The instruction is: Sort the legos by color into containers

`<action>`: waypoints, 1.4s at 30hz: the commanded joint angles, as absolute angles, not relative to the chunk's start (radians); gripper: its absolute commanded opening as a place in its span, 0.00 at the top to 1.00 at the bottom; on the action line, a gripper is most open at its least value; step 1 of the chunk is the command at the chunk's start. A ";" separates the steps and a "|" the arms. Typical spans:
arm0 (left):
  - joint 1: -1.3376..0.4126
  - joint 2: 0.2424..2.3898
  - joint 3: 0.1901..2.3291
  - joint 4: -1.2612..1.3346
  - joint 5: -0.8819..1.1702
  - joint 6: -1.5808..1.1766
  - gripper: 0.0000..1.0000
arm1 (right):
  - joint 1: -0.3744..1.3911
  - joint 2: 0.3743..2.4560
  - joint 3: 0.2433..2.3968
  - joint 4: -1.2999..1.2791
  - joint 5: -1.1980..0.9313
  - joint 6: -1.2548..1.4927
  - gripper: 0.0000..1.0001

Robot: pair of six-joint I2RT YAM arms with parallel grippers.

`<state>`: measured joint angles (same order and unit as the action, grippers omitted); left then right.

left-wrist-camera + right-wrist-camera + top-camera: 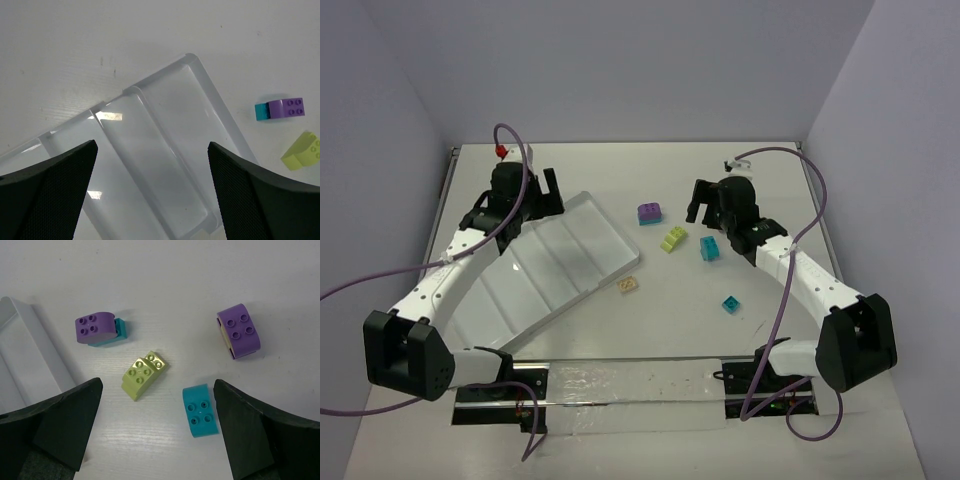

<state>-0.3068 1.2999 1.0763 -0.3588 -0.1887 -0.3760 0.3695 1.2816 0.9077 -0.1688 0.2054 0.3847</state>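
The white translucent tray (pixel 560 262) lies diagonally at centre left, its compartments empty. My left gripper (pixel 546 194) hovers open over its far end; the left wrist view shows the tray (pixel 165 130) between the open fingers (pixel 152 167). My right gripper (pixel 702 208) is open and empty above the bricks. Its wrist view shows a purple-on-teal brick (pixel 95 329), a lime brick (pixel 144 375), a teal brick (pixel 200 411) by the right finger, and a purple-on-beige brick (pixel 238 331). From above I see the purple (pixel 650 213), lime (pixel 674 239) and teal (pixel 709 248) bricks.
A small beige brick (pixel 628 286) lies just off the tray's right end. Another small teal brick (pixel 730 304) lies nearer the right arm. The tray's corner (pixel 20 340) reaches into the right wrist view. Cables loop beside both arms.
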 commanded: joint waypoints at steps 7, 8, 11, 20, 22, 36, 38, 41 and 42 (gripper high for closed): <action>-0.450 1.413 1.243 -0.364 -0.137 -0.231 0.01 | 0.377 1.245 0.913 -0.189 0.291 0.432 0.00; -0.468 1.434 1.268 -0.359 -0.126 -0.212 0.01 | 0.377 1.242 0.913 -0.195 0.293 0.429 0.00; -0.503 1.493 1.336 -0.334 -0.097 -0.144 0.01 | 0.377 1.216 0.907 -0.221 0.329 0.446 0.00; -0.542 1.761 1.587 -0.326 0.053 -0.014 0.01 | 0.376 1.074 0.876 -0.250 0.471 0.476 0.00; -0.564 1.798 1.623 -0.334 0.069 0.059 0.02 | 0.376 1.032 0.858 -0.237 0.466 0.472 0.00; -0.649 1.965 1.657 -0.322 0.218 0.424 0.02 | 0.372 0.945 0.837 -0.228 0.515 0.484 0.00; -0.656 1.993 1.679 -0.334 0.216 0.471 0.03 | 0.371 0.957 0.842 -0.235 0.512 0.491 0.00; -0.665 2.020 1.676 -0.322 0.209 0.521 0.03 | 0.371 0.975 0.852 -0.248 0.508 0.499 0.00; -0.666 2.027 1.679 -0.324 0.211 0.530 0.03 | 0.371 0.979 0.854 -0.251 0.509 0.499 0.00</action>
